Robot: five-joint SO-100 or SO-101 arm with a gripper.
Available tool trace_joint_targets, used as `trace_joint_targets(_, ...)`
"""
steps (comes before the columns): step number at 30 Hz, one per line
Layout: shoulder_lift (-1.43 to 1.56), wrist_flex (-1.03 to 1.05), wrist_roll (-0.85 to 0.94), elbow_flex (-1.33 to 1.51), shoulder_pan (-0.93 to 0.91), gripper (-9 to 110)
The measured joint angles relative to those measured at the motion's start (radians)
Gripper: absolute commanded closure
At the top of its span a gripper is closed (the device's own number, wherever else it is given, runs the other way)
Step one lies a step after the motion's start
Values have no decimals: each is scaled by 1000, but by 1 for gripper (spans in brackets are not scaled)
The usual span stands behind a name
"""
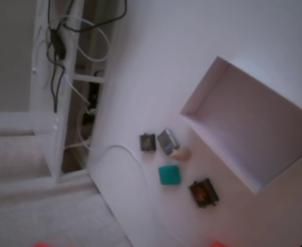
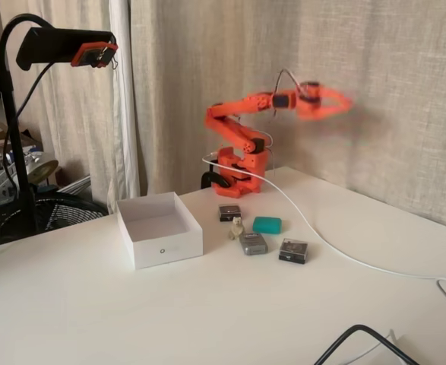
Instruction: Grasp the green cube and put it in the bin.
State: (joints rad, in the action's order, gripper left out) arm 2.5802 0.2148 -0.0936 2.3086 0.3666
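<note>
The green cube (image 1: 169,174) (image 2: 267,224) is a small teal block lying flat on the white table among other small blocks. The bin (image 1: 243,123) (image 2: 159,228) is a shallow white box with nothing visible in it; in a fixed view it stands left of the cube. My orange gripper (image 2: 343,106) is raised high in the air, well above and behind the cube, blurred by motion. Its jaws look spread and hold nothing. Two orange specks at the bottom edge of the other fixed view may be parts of the arm.
Two dark square blocks (image 2: 229,213) (image 2: 293,250), a grey-blue block (image 2: 253,243) and a small beige piece (image 2: 236,228) crowd the cube. A white cable (image 2: 321,236) runs across the table past them. A camera stand (image 2: 17,114) stands at the left, and a black cable (image 2: 359,338) lies near the front.
</note>
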Motion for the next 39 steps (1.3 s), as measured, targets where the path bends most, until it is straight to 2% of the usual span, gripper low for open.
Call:
trace_joint_targets(2, -167, 2, -15, -187, -20, 108)
trace_joint_targets(3, -232, 5, -18, -264, -32, 101)
trace_joint_targets(4, -284, 23, -21, -328, -38, 99)
trace_joint_targets(6, -354, 74, -28, -411, -44, 98)
trace_joint_targets(9, -431, 123, -28, -492, -84, 90)
trace_joint_targets(14, -649, 255, -44, -715, -179, 60)
trace_joint_targets(18, -848, 439, -81, -950, -249, 47)
trace_joint_targets(21, -927, 506, -118, -999, -295, 36)
trace_joint_targets(24, -942, 660, -187, -1015, -376, 35)
trace_joint_targets(30, -945, 1216, -410, -1012, -485, 46)
trace_joint_targets(35, -913, 1358, -422, -822, -529, 55)
trace_joint_targets(39, -894, 1453, -434, -690, -551, 55)
